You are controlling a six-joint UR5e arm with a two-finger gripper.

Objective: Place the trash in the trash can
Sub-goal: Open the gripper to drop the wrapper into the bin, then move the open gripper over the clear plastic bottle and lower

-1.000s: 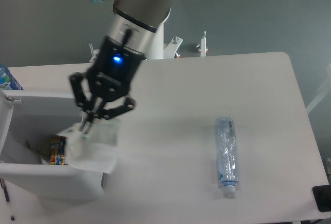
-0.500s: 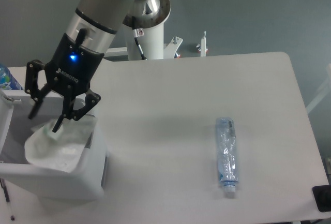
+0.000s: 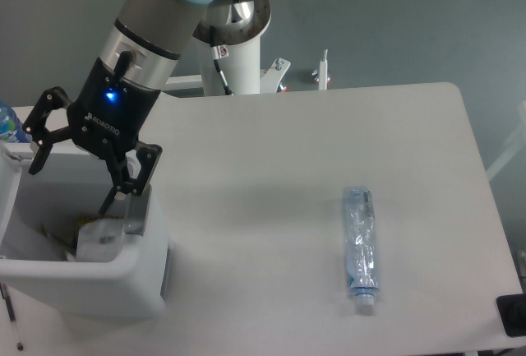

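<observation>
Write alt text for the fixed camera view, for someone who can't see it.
A robot arm's open gripper hangs over a white trash can at the table's left edge, with a translucent white wrapper lying inside the can. A crushed clear bottle lies on the white table to the right, apart from the can.

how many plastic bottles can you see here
2. A crushed clear bottle lies on the table's right side, cap toward the near edge. A blue-labelled bottle peeks in at the left frame edge behind the trash can, mostly cut off. Others could be hidden inside the trash can.
</observation>
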